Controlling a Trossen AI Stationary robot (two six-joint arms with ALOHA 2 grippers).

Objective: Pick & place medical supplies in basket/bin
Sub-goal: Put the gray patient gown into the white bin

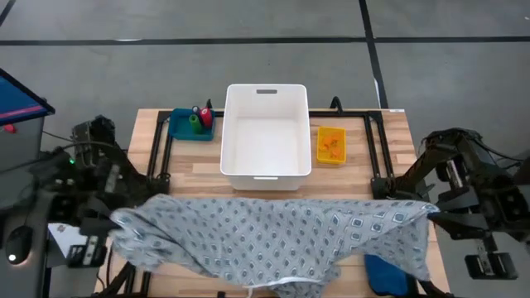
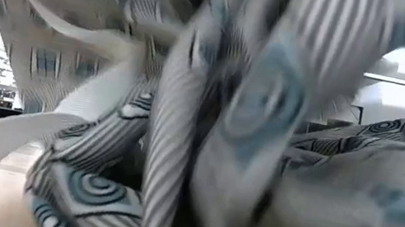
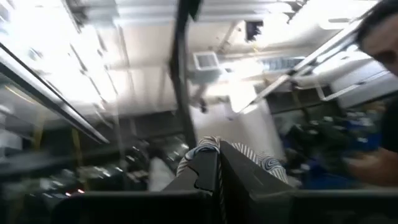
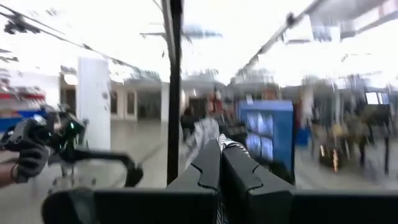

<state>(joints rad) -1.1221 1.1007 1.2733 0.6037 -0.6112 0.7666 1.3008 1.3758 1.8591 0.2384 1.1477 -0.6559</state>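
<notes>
The grey patterned gown [image 1: 273,232] is stretched across the near half of the table between my two grippers. It fills the low view [image 2: 248,138]. My left gripper [image 1: 116,219] is shut on its left end and my right gripper [image 1: 432,211] on its right end, both raised above the table. Beyond the gown stands the white bin [image 1: 265,170]. Left of the bin, a blue tray [image 1: 178,128] holds a red piece [image 1: 196,110] and a green piece [image 1: 195,122]. Right of it, a small yellow tray [image 1: 330,156] holds orange pill bottles [image 1: 331,142]. My left gripper pinches a bunch of the gown's left end [image 3: 252,158] between its two shut fingers [image 3: 205,165], which point upward at a slant. The cloth runs from there toward the table's right, sagging in the middle. My right gripper pinches the gown's right end [image 4: 231,144] between its two shut fingers [image 4: 208,165], held roughly level. The cloth spreads from it toward the table's left, with folds hanging below.
A blue padded pouch [image 1: 385,273] lies at the near right, partly under the gown. Black frame rails [image 1: 377,149] stand on either side of the bin. A person's hand [image 3: 373,165] shows in the room beyond the table.
</notes>
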